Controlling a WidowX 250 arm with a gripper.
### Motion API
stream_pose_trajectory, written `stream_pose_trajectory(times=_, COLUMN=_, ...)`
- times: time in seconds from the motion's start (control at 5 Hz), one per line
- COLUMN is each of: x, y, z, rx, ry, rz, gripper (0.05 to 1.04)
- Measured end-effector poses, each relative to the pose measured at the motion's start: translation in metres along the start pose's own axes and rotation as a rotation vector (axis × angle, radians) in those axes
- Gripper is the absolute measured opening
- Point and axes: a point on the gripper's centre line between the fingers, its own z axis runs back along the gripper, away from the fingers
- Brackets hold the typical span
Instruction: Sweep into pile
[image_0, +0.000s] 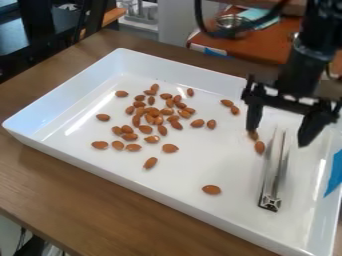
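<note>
Your hand (281, 136) hangs with fingers apart over the tray (174, 175), near the metal tool (272, 172); you have almonds (158, 120) loosely clustered (a few lie well apart).

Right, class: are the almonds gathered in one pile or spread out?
Spread out. Many almonds form a loose cluster, but others lie apart on the white tray.

Tray (133, 181) on tbl (73, 190); in tray: almonds (169, 148) L, tongs (270, 202) R.
</note>
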Motion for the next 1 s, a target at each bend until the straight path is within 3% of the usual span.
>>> stream_pose_trajectory(times=0.4, x=-0.009, y=-0.010, z=-0.017, rx=-0.063, ry=0.013, rz=0.038, gripper=1.000)
stream_pose_trajectory(times=0.6, x=-0.004, y=-0.010, z=-0.022, rx=-0.048, ry=-0.021, rz=0.069, gripper=0.979)
stream_pose_trajectory(times=0.8, x=-0.008, y=-0.018, z=-0.033, rx=-0.024, ry=-0.036, rz=0.052, gripper=0.871)
stream_pose_trajectory(times=1.0, x=-0.009, y=-0.017, z=-0.036, rx=-0.031, ry=-0.048, rz=0.039, gripper=0.577)
